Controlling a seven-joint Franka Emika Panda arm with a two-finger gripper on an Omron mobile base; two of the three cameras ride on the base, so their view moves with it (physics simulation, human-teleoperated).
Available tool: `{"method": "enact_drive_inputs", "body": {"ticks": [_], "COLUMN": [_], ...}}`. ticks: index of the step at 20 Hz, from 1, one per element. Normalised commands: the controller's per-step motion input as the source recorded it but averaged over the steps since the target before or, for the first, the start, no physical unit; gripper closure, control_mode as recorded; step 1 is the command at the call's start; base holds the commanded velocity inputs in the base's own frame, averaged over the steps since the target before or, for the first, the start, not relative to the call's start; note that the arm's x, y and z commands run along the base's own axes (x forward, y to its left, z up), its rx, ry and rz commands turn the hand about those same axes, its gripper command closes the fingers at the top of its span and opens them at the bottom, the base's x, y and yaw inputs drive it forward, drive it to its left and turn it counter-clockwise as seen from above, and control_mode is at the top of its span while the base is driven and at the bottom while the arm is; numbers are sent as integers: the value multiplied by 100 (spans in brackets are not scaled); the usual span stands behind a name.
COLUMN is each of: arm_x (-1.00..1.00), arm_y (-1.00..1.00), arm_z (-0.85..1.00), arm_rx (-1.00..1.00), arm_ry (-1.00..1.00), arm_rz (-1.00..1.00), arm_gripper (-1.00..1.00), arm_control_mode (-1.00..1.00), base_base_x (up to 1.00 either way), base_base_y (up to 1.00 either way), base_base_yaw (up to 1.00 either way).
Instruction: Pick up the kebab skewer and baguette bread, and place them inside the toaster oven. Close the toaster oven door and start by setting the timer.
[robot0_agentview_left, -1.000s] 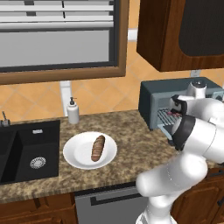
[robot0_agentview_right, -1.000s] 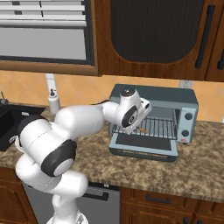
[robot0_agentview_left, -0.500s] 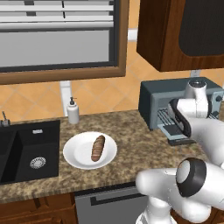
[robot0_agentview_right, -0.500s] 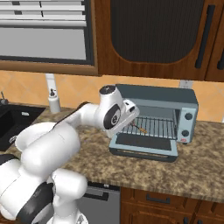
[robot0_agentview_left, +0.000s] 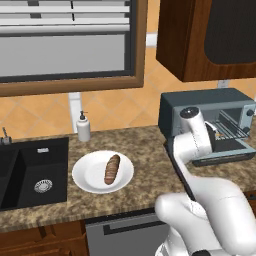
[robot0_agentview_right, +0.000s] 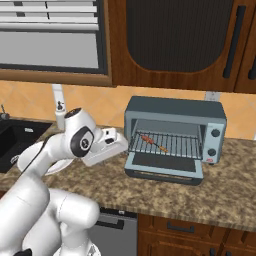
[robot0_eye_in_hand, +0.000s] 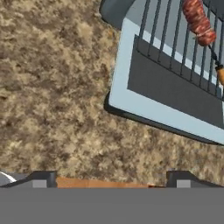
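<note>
Gripper (robot0_agentview_right: 116, 140) empty, jaws spread wide, left of toaster oven (robot0_agentview_right: 175, 137) where kebab skewer (robot0_agentview_right: 153, 143) lies on rack; baguette bread (robot0_agentview_left: 112, 169), likely light, stiff-crusted and best pinched mid-length, on plate (robot0_agentview_left: 87, 175) farther left along bench (robot0_agentview_left: 145, 160).

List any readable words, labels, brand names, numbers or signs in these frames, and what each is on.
None can be read.
Toaster oven: marks around its two knobs are too small to read.
Soap dispenser: no visible label.
</note>
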Motion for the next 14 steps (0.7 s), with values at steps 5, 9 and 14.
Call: {"method": "enact_drive_inputs", "body": {"ticks": [5,9,14], "arm_x": [-8,-21,-1], "arm_y": [86,87,100], "arm_z": [0,0,0], "arm_rx": [11,15,11], "arm_ry": [0,0,0], "arm_rz": [-59,-56,-51], "arm_gripper": [-100,-100,-100], "arm_control_mode": [-100,-100,-100], "base_base_x": [0,0,0], "base_base_y": [0,0,0], "base_base_yaw": [0,0,0]}}
